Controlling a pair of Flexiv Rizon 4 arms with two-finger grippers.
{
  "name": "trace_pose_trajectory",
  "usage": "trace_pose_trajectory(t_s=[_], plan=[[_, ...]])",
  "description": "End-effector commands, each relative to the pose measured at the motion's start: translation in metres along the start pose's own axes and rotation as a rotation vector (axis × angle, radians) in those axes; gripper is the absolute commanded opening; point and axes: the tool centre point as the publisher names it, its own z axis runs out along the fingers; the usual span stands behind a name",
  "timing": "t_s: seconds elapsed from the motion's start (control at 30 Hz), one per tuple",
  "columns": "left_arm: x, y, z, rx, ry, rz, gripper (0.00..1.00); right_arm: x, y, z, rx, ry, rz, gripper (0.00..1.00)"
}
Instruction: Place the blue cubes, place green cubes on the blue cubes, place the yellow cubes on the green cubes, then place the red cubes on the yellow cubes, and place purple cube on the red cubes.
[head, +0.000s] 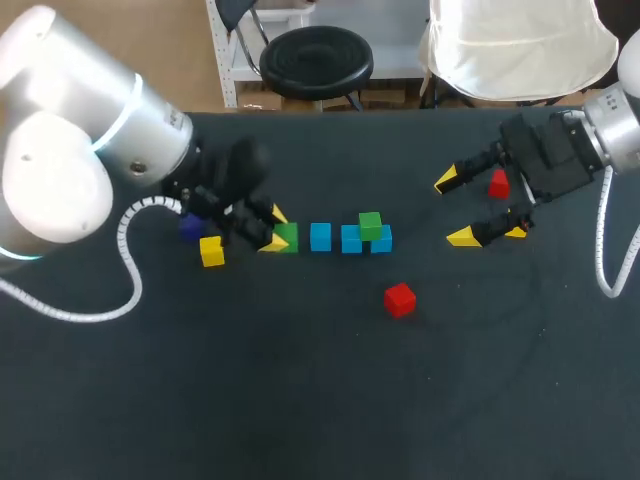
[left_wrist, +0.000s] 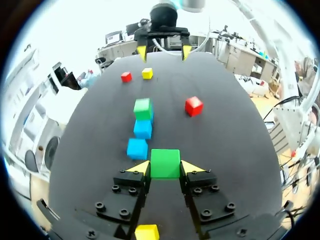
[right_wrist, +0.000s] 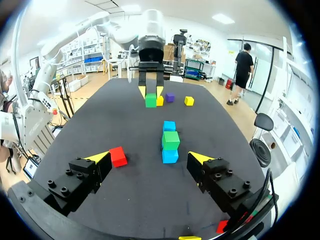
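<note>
At the left end of the blue row, the left gripper (left_wrist: 165, 167) is closed on a green cube (left_wrist: 165, 162), its yellow tips pressed against two opposite faces. The cube is held well clear of the desk. It is held well above the height of the nearest blue cube (head: 320, 236), which stands slightly apart from the blue pair (head: 349, 243) carrying the placed green cube (head: 370, 224). The main risk, as I judge it, is coming down out of line, which would drive the cube or a finger into the nearest blue cube and push the row out of line. Set down across the small gap in the row, the cube could tilt, and the gripper's outer finger could clip the placed green cube on release. The right gripper (head: 455, 208) is spread wide and empty, near the desk's back edge, with the far red cube (head: 498, 184) beside it, well away from the row. The front of the desk offers broad room, broken only by the loose red cube (head: 399, 299). Behind the left gripper, the yellow cube (head: 211, 251) and purple cube (head: 190, 228) crowd any backward retreat.
</note>
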Motion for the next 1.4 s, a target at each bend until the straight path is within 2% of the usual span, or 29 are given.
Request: trace_pose_trajectory(t_s=[0.03, 0.3, 0.5, 1.4], plan=[[-0.014, 0.008, -0.001, 0.008, 0.035, 0.008, 0.00, 0.000, 0.000, 0.001, 0.000, -0.002, -0.001, 1.00], [-0.022, 0.020, 0.012, 0.057, 0.064, 0.010, 0.00, 0.000, 0.000, 0.001, 0.000, -0.002, -0.001, 1.00], [-0.024, 0.035, 0.021, 0.091, 0.118, 0.004, 0.00, 0.000, 0.000, 0.001, 0.000, -0.002, -0.001, 1.00], [-0.024, 0.036, 0.021, 0.093, 0.127, -0.001, 0.00, 0.000, 0.000, 0.001, 0.000, -0.002, -0.001, 1.00]])
